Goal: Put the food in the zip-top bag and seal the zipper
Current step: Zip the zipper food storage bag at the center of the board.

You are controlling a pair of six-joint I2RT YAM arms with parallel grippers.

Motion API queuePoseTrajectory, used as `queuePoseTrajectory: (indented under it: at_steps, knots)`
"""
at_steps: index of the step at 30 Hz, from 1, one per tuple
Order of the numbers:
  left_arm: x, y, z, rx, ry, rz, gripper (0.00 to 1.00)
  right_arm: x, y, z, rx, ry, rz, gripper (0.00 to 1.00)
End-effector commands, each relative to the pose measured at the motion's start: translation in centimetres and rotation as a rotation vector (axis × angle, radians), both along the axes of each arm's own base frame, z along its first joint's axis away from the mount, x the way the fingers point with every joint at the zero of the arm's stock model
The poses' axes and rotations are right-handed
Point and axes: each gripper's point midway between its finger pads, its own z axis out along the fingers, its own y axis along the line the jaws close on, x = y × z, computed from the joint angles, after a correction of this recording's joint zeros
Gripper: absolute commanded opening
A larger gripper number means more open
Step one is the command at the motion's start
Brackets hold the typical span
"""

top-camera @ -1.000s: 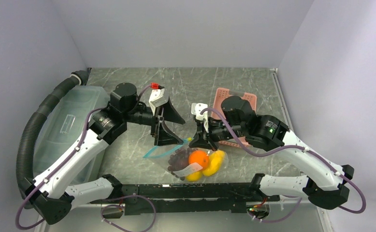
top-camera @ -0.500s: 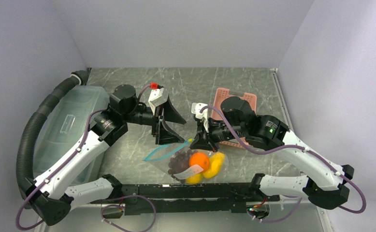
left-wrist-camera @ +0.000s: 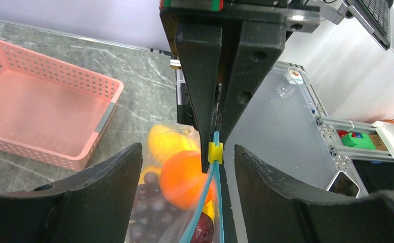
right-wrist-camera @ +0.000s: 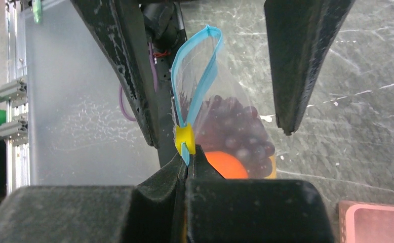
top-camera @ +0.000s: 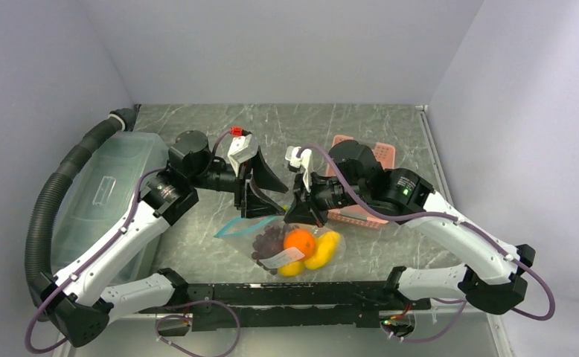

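The clear zip-top bag (top-camera: 294,249) hangs from my right gripper above the table at front centre, holding the orange ball (top-camera: 299,242), dark grapes (top-camera: 268,242) and yellow pieces (top-camera: 324,249). Its teal zipper (top-camera: 245,225) gapes as an open loop in the right wrist view (right-wrist-camera: 195,76). A yellow slider (right-wrist-camera: 185,136) sits at the zipper's right end. My right gripper (right-wrist-camera: 187,162) is shut on that zipper end, just behind the slider (left-wrist-camera: 214,152). My left gripper (left-wrist-camera: 187,149) is open, its fingers (right-wrist-camera: 129,66) either side of the zipper, not touching it. The food shows through the bag (left-wrist-camera: 185,177).
The pink basket (top-camera: 372,152) stands empty behind my right arm and shows in the left wrist view (left-wrist-camera: 38,116). A translucent lidded bin (top-camera: 100,201) and a black ribbed hose (top-camera: 52,197) line the left side. The arms' base rail (top-camera: 286,294) runs along the front.
My right gripper has shifted a little left with the zipper end, moving the bag slightly left. My left gripper has stayed over the zipper and started closing.
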Motion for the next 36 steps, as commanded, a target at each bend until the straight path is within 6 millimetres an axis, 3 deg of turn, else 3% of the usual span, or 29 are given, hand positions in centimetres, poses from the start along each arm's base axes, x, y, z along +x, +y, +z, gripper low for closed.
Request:
queuePoseTrajectory:
  at_steps: [1,11,18,36]
  knots:
    - [-0.8,0.2,0.7,-0.024,-0.025,-0.031,0.70,0.8,1.0,4.6,0.127,-0.034,-0.047,0.00]
    - [-1.2,0.5,1.0,-0.028,-0.042,-0.034,0.52,1.3,1.5,4.5,0.110,-0.016,-0.065,0.00]
    - [-1.4,0.7,1.1,-0.026,-0.051,-0.041,0.45,1.4,1.6,3.9,0.099,-0.004,-0.071,0.00]
    - [-1.6,0.7,1.2,-0.023,-0.055,-0.051,0.11,1.9,1.6,3.2,0.077,0.007,-0.097,0.00]
